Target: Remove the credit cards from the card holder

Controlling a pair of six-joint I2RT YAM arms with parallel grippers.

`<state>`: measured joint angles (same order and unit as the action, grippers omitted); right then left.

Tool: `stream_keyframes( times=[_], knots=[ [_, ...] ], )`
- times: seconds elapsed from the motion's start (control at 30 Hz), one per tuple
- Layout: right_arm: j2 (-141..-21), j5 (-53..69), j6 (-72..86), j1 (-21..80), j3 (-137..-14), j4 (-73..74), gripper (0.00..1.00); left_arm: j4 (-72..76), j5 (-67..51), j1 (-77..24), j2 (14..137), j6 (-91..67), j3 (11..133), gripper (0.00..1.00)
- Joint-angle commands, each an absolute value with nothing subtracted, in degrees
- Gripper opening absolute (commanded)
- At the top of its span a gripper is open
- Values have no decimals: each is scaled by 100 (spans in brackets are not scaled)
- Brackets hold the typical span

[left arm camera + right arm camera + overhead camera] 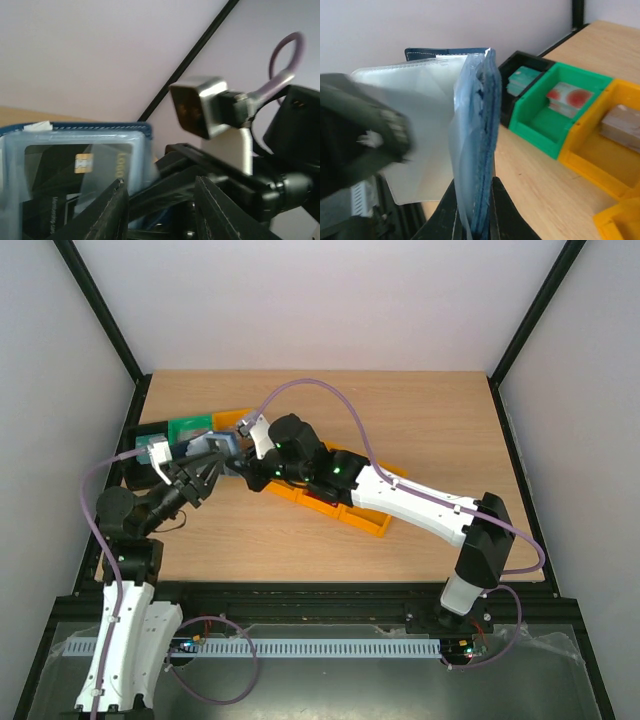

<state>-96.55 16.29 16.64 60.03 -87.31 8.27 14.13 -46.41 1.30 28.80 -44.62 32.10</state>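
Mid-extraction: the right gripper (pixel 472 202) pinches the card holder (pixel 477 125) at far left, and the left gripper (pixel 160 185), jaws partly spread, probably must next close on the dark card (pixel 55 160).

Robotics lab test cell: a wooden table (pixel 420 420) boxed in by plain white walls (pixel 300 300) and black frame posts (pixel 100 310), a left arm (pixel 125 630) and right arm (pixel 420 502) trailing purple cables (pixel 330 390), bolted at its near edge.
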Motion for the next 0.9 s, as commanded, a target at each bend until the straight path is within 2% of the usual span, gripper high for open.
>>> stream_keyframes(
  times=[0.0, 0.27, 0.5, 0.63, 0.87],
  knots=[
    [-9512, 2607, 1570, 6034, -8837, 381, 2, 1281, -4459, 60, 2810, -4502, 3051, 37],
    [-9058, 4009, 1840, 5633, -8321, -334, 2, 1131, -4376, 256, 2613, -4559, 2900, 41],
    [-8887, 4644, 1500, 5578, -8212, -238, 2, 840, -4306, 333, 2661, -4116, 3164, 45],
    [-8895, 5574, 1169, 5581, -8244, -72, 2, 757, -4319, 355, 2688, -4117, 3187, 45],
    [-8848, 5764, 971, 5581, -8188, -99, 2, 1520, -4912, 328, 2781, -4768, 3000, 42]
  ],
)
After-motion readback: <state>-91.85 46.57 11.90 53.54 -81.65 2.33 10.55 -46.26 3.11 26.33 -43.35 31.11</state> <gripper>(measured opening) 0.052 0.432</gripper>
